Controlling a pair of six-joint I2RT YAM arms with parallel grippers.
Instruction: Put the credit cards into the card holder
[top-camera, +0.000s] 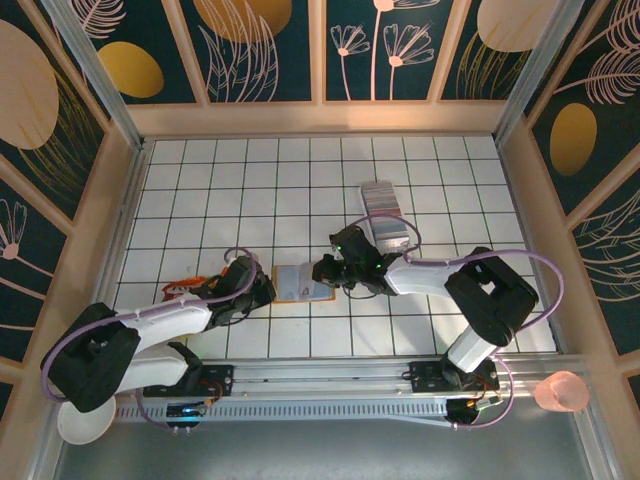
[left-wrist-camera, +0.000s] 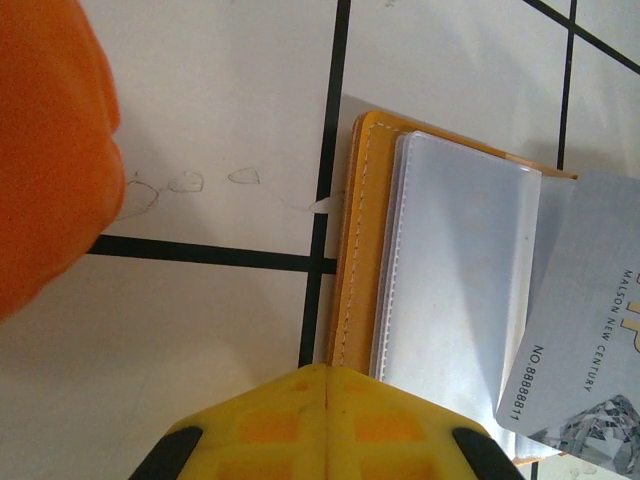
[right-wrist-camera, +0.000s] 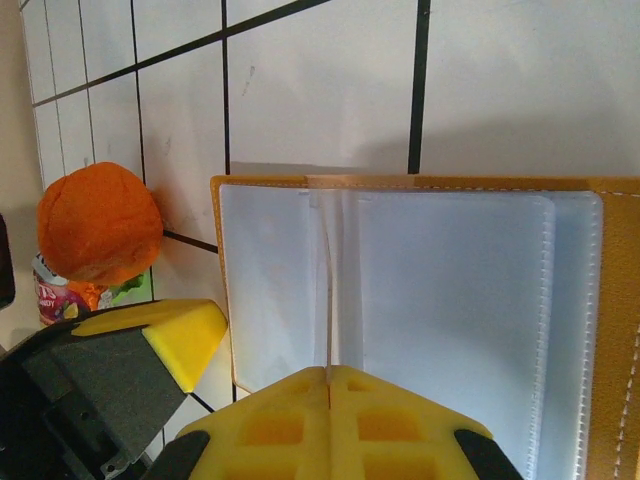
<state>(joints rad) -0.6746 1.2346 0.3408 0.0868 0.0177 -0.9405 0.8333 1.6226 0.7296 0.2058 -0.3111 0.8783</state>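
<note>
The card holder (top-camera: 298, 284) lies open on the tiled table, tan-rimmed with clear sleeves (left-wrist-camera: 450, 270) (right-wrist-camera: 460, 290). My right gripper (right-wrist-camera: 328, 375) (top-camera: 330, 272) is shut on a grey credit card (left-wrist-camera: 590, 330). That card appears edge-on as a thin line (right-wrist-camera: 328, 300), and its far end reaches the sleeves at the holder's middle. My left gripper (left-wrist-camera: 325, 375) (top-camera: 262, 290) is shut, its yellow tips at the holder's tan left edge with nothing between them. A row of credit cards (top-camera: 385, 212) stands on edge behind the right arm.
An orange soft ball (right-wrist-camera: 100, 222) (left-wrist-camera: 50, 150) and a colourful packet (right-wrist-camera: 55, 295) lie left of the holder, close to the left gripper. A pink cup (top-camera: 562, 392) stands at the near right and a white bowl (top-camera: 85, 420) at the near left. Wooden walls ring the table.
</note>
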